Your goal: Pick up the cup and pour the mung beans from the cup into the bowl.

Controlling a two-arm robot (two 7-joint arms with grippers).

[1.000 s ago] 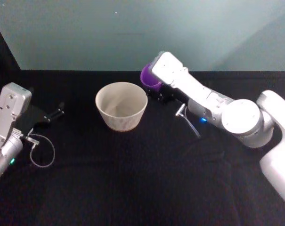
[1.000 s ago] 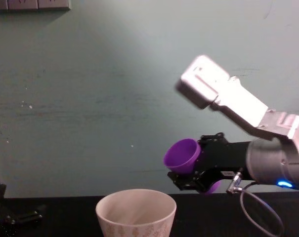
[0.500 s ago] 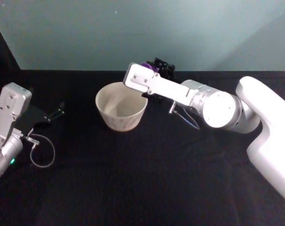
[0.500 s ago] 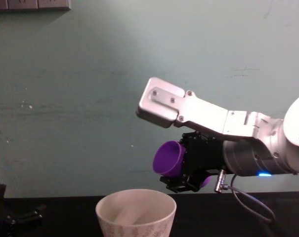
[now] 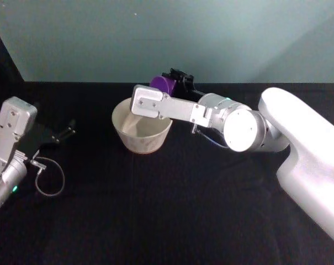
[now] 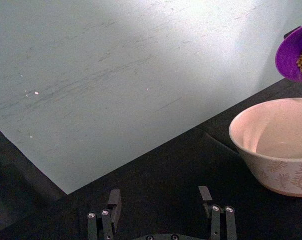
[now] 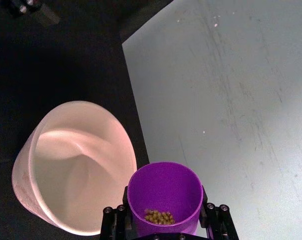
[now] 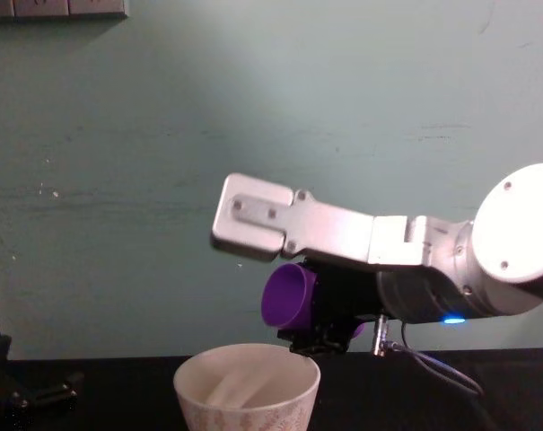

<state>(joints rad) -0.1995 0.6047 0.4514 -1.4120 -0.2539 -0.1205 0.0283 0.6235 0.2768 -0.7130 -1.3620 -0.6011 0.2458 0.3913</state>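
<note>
The right pincer (image 7: 163,223) clamps the purple cup (image 8: 284,294), tipped above the bowl's (image 5: 142,142) far right rim, mung beans (image 7: 158,216) inside it. The left pincer (image 6: 159,198) sits spread wide at the tabletop's (image 5: 155,210) left.

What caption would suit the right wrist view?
Right gripper holding the purple cup, mung beans inside, beside the empty cream bowl.

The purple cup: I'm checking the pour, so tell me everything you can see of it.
The cup is a small plain purple tumbler, plastic by its look, tapered, no handle. The right gripper clamps its sides and holds it tipped nearly sideways, mouth toward the robot's left, in the air over the far right rim of the bowl, not touching it. A small heap of mung beans lies inside against its low wall; none is seen falling.
</note>
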